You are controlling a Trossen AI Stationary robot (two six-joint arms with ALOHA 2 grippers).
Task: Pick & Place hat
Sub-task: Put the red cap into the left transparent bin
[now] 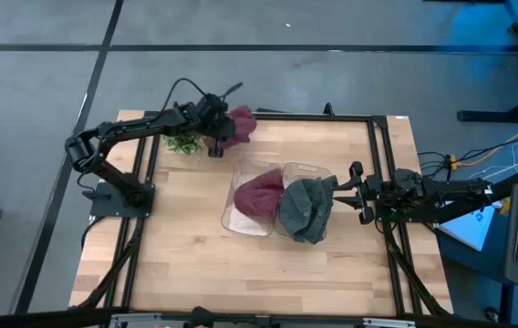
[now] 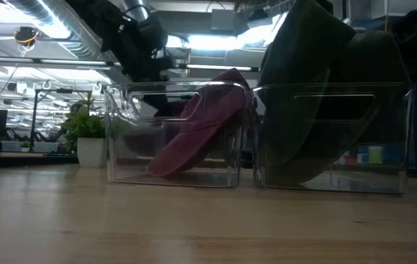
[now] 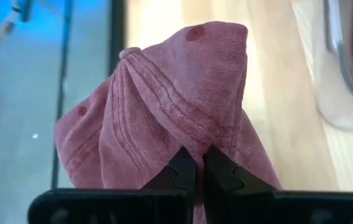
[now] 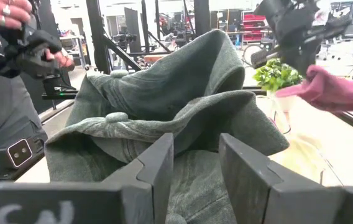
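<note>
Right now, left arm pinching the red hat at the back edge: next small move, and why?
Probably lift it straight up, then carry toward the clear bin. The left gripper has its fingers shut on a fold of the red hat, which sits near the table's far edge beside the small plant, apart from the bin. The right gripper waits open at the grey hat.

Almost nothing can be read. White letters run along the dark bar of the right gripper [image 4: 192, 163], cut off by the picture's edge; they look like "CN", but that is uncertain. No other label, brand or number is legible.
</note>
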